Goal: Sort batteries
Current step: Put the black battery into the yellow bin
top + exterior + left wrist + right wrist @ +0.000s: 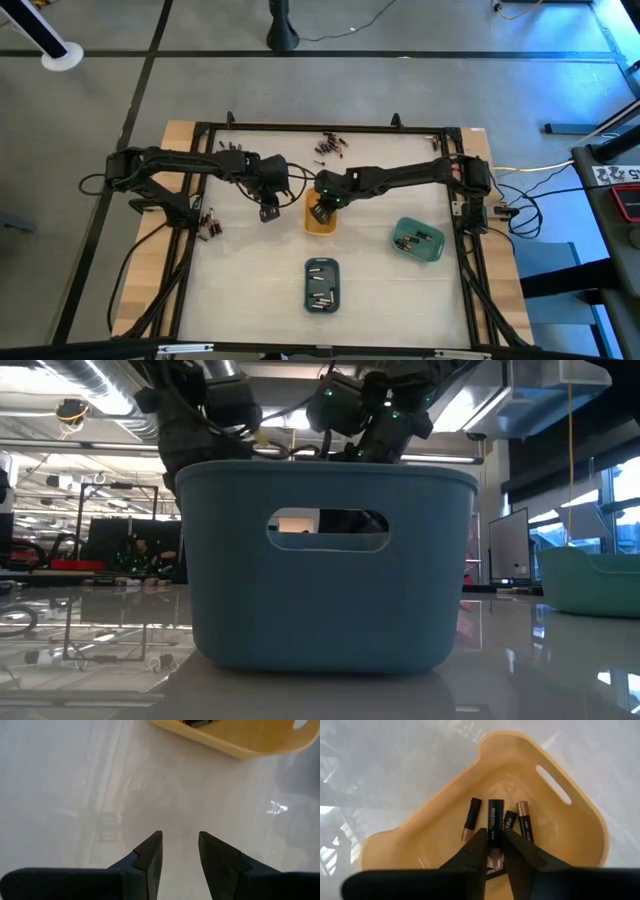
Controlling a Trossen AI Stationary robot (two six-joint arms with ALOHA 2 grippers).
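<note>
Hovering over the orange tray (320,222) near the tabletop (240,290) centre, the right hand (494,851) has a dark battery (494,830) between its fingertips. The fingers stand only slightly apart, flanking the cell; whether they grip it or have just let go cannot be told. The position suggests a deposit into this tray, where three more cells (512,820) already lie on the floor.

The left hand (180,851) waits just at 9 o'clock of the orange tray, above bare tabletop. Its fingers are partly open and hold nothing. This placement probably keeps it clear of the right arm.

The trays separate the cell types: the slate-blue tray (321,283) at 6 o'clock of the orange one holds several cells, and the green tray (418,240) at 4 o'clock holds a few. Unsorted batteries (330,146) lie in a cluster at 12 o'clock, with further groups (231,147) at 10 o'clock and at the left edge (208,224).

In the low view, the slate-blue tray fills the middle of the frame and hides both hands' fingertips and the orange tray. From above, the right arm covers part of the orange tray. Cell markings are unreadable from above. In the left wrist view, the orange tray is cut off.
</note>
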